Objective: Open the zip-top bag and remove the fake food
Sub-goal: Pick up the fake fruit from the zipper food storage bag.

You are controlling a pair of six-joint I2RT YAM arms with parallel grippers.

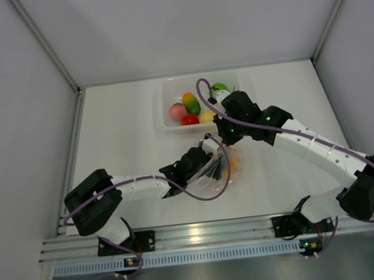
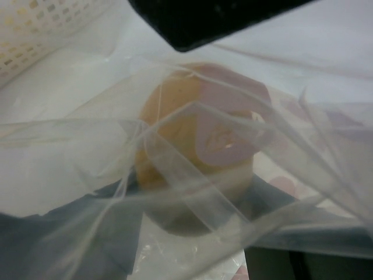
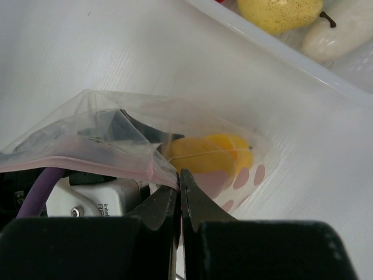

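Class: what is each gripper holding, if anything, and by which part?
The right gripper pinches the bag by its pink zip edge. The left gripper is inside the bag, apparently holding the orange fruit around its sides.

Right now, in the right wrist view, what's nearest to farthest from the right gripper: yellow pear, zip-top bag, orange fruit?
1. zip-top bag, pinched in the right gripper.
2. orange fruit, inside the bag.
3. yellow pear, in the tub, top right.

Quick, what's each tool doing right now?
Left tool: inside the clear crinkly plastic zip-top bag, state cannot be told.
Right tool: closed on the bag's pink zip strip.
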